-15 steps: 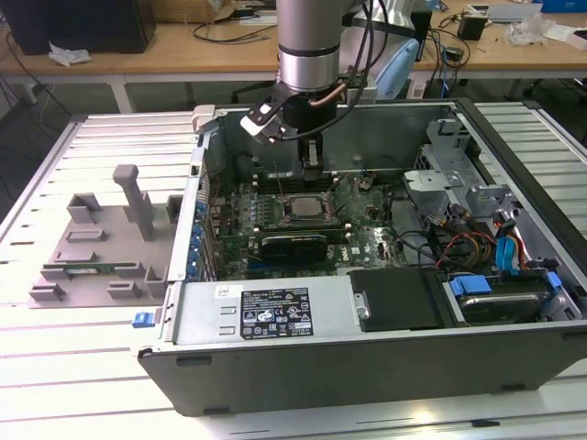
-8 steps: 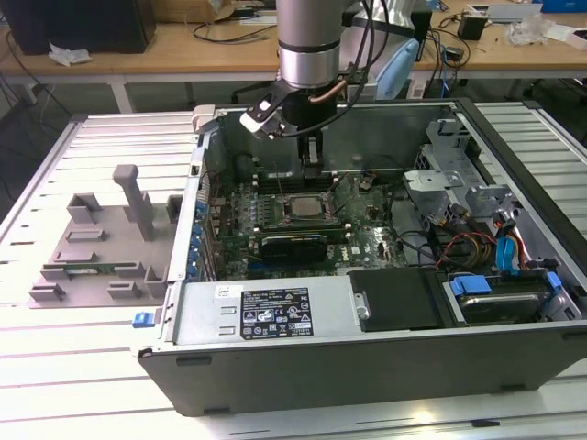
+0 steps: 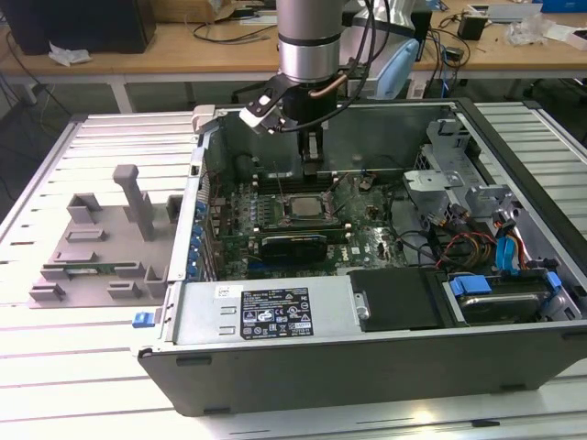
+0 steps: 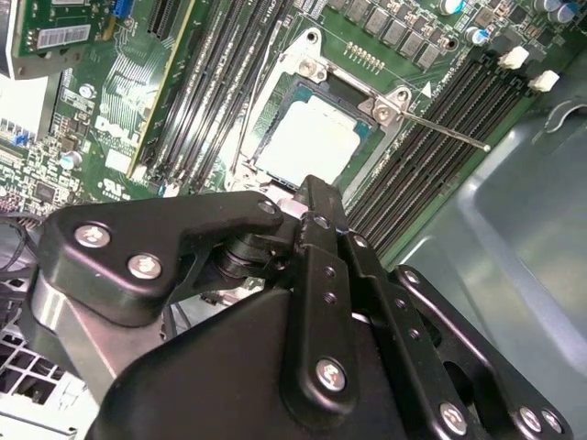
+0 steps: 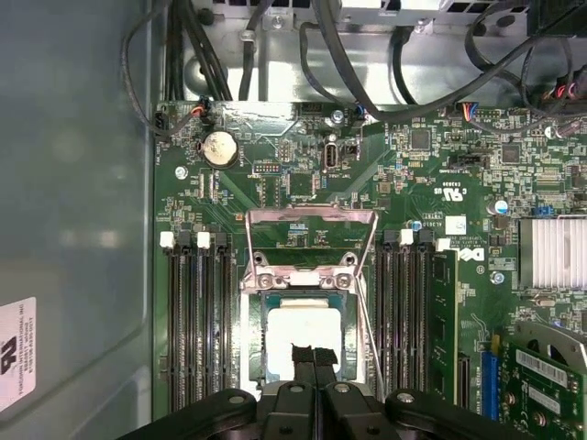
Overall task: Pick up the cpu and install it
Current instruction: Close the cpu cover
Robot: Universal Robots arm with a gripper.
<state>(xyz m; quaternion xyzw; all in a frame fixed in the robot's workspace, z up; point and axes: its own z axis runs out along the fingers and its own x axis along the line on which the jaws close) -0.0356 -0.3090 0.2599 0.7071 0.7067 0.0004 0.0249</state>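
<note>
In the socket (image 5: 259, 341), one cpu (image 5: 298, 325) beneath end effector (image 5: 313, 355).

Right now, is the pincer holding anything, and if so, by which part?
Nothing is held. The pincer is shut with nothing between its tips, poised over the cpu, which lies flat in the motherboard socket.

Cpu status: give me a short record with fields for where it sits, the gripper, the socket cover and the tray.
cpu: lying flat in the motherboard socket, silvery top up
gripper: shut, tips right over the cpu; contact unclear
socket cover: standing open
grey tray: outside the computer case, on the exterior view's left
</note>
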